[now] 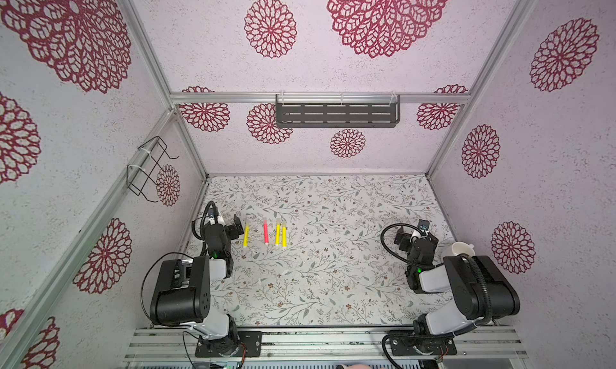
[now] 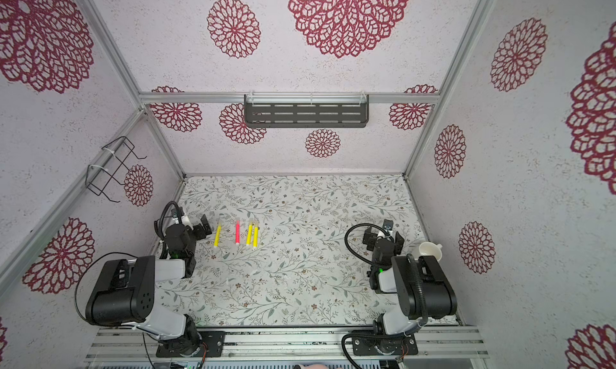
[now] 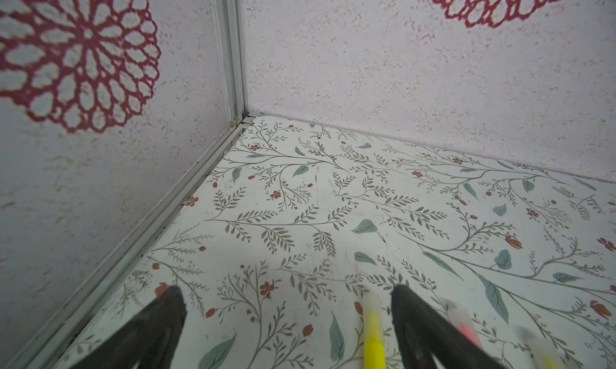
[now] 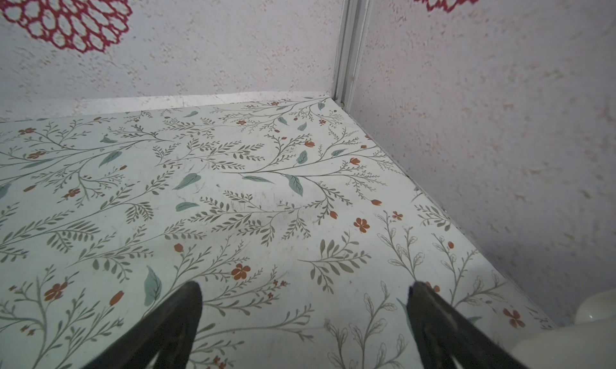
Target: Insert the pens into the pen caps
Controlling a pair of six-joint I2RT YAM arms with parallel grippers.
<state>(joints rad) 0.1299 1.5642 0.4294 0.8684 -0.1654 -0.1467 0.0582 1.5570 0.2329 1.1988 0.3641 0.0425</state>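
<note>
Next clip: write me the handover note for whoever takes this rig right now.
Left gripper: open, empty, next to the leftmost yellow pen.
Right gripper: open, empty, near the white cup.
Pens: three yellow, one red-pink, in a row on the table, left of centre.
Pen caps: hard to see; faint pale bits nearer the back wall seem to be them.
Done: no insertion evident. Left: seemingly all four.

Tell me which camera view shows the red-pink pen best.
The top views are best. Both show the red-pink pen whole, lying between yellow pens. The left wrist view catches only one blurred end of it at the frame edge. The right wrist view does not show it.
</note>
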